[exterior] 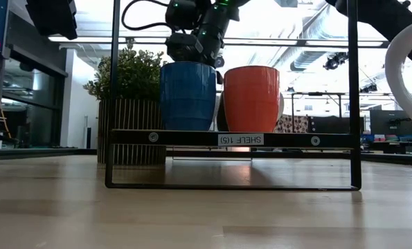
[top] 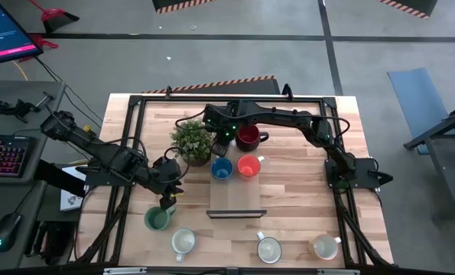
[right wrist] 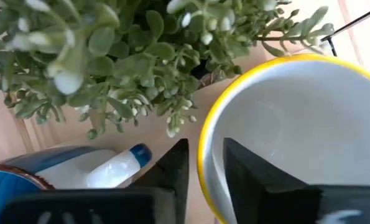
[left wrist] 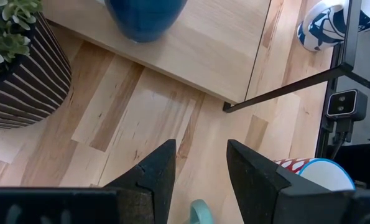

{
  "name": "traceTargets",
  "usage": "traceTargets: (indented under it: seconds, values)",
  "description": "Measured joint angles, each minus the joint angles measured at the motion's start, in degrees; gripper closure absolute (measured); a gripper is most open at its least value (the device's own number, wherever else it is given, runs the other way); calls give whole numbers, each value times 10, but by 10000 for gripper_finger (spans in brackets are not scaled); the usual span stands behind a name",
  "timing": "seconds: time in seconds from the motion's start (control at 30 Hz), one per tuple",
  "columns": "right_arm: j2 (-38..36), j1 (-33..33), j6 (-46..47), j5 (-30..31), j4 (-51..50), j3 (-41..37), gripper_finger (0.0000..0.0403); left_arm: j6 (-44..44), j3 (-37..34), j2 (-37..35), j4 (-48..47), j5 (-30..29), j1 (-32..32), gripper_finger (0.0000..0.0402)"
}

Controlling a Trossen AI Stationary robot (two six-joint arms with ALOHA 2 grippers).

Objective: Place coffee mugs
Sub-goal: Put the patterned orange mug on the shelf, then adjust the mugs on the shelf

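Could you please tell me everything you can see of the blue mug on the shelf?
The blue mug is a glossy, ceramic-looking cup with a rounded body, standing upright on the wooden board of the black-framed shelf. The orange mug stands close beside it and the potted plant is just off the shelf's edge. From above, its inside looks blue. Nothing grips it.

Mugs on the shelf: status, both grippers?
Right gripper astride a yellow-rimmed mug wall beside the plant. Left gripper open over the green mug. Blue mug and orange mug on the shelf.
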Motion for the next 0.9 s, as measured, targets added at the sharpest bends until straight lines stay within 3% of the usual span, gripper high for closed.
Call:
traceTargets:
  seconds: [0.13, 0.37, 0.5, 0.7, 0.9]
  values:
    - [0, 0, 0, 0, -4, 10, 298, 0, 0, 0, 0, 0, 0, 268]
    - [0, 0, 2, 7, -74, 102, 290, 0, 0, 0, 0, 0, 0, 268]
    - [-33, 10, 32, -36, -89, 83, 289, 0, 0, 0, -1, 0, 0, 268]
    - [-40, 77, 33, -50, -100, 84, 290, 0, 0, 0, -1, 0, 0, 268]
    - [-40, 153, 40, 8, -87, 85, 302, 2, 0, 0, 0, 0, 0, 268]
